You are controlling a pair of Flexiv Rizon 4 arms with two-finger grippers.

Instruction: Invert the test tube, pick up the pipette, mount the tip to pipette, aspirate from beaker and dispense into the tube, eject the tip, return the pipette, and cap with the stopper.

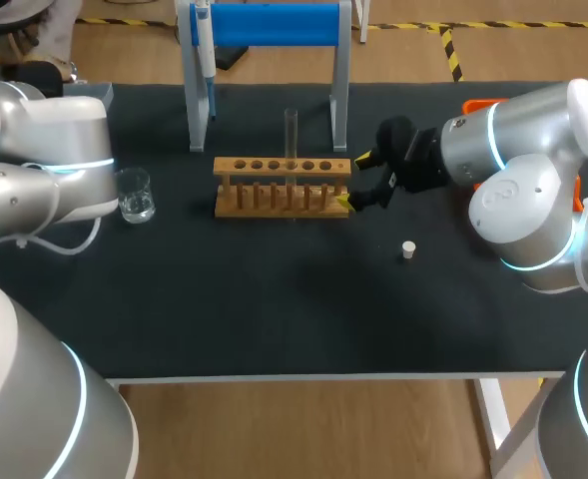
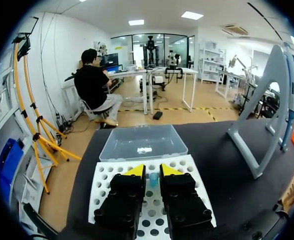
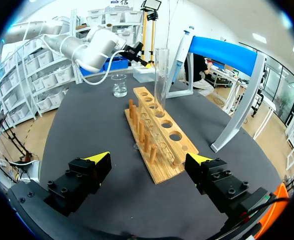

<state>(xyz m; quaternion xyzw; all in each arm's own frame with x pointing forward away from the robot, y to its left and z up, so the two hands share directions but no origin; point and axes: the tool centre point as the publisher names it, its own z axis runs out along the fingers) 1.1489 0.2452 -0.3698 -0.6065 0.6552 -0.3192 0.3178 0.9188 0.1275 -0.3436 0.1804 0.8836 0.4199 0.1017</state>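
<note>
Right wrist view: our right gripper [image 3: 149, 158] waits wide apart right of the brown wooden rack [image 3: 172, 136], to grab the clear glass tube [image 3: 160, 75].

bare table [image 1: 274, 309] in front of the wooden rack [image 1: 282, 190], upright test tube [image 1: 291, 130] in it, stand legs [image 1: 339, 100] close behind

Table [image 1: 274, 319]: black top, pale front edge.
Rack [image 1: 284, 186]: wooden, in the middle, toward the back.
Stand [image 1: 339, 90]: grey legs, blue bar, just behind the rack.
Beaker [image 1: 135, 195]: clear glass, left of the rack, apart from it.
Stopper [image 1: 408, 249]: small, white, right of the rack, nearer the front.
Tip box [image 2: 107, 172]: white holed tray, clear lid open behind it.
</note>
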